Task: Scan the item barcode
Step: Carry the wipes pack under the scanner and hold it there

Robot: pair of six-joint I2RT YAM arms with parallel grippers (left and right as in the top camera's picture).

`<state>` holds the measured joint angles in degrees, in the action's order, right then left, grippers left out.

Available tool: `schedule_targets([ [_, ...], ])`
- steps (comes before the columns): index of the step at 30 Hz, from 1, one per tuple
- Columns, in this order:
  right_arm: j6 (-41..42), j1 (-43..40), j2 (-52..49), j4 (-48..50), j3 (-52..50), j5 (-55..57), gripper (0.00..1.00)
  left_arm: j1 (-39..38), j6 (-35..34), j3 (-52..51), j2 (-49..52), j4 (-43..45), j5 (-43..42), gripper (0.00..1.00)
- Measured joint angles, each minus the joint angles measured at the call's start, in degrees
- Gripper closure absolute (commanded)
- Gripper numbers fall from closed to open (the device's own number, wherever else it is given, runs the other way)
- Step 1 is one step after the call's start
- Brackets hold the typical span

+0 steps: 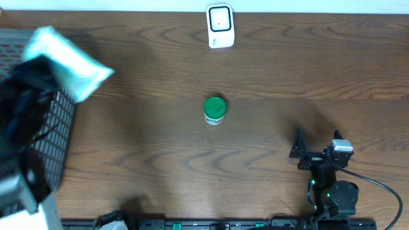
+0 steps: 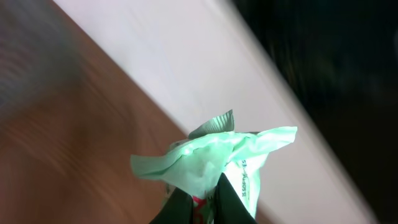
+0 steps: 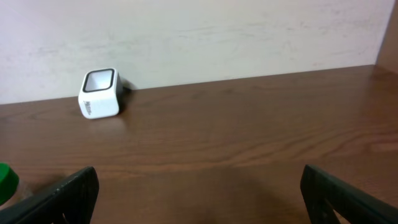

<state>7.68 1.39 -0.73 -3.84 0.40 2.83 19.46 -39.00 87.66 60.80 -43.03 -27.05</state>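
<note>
Over the brown wooden counter, upper left, the left end effector pinches the edge of a floppy, light-looking pale green plastic packet; the right end effector gapes wide.

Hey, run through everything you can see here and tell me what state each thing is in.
left gripper: shut on the green packet, raised.
green packet: pinched at one end, crumpled, off the table.
right gripper: open, empty.
green-lidded jar: upright, lid on, untouched.
scanner: standing at the table's far edge.
basket: on the left, contents hidden.
</note>
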Motion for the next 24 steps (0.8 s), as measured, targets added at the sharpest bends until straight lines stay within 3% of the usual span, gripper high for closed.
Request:
schedule_targets([
  [3,0.0,0.0,0.0,0.0,0.0,0.02,0.01,-15.28,0.81,-0.42,5.77,0.22,4.02,0.93],
  [9,0.0,0.0,0.0,0.0,0.0,0.0,0.01,-34.23,1.99,-0.57,17.68,2.47,17.05,0.93],
  [17,0.0,0.0,0.0,0.0,0.0,0.0,0.01,-41.92,2.78,-0.59,35.21,5.64,22.51,0.92],
  [24,0.0,0.0,0.0,0.0,0.0,0.0,0.01,-45.2,2.84,-0.63,43.58,7.1,22.53,0.92],
])
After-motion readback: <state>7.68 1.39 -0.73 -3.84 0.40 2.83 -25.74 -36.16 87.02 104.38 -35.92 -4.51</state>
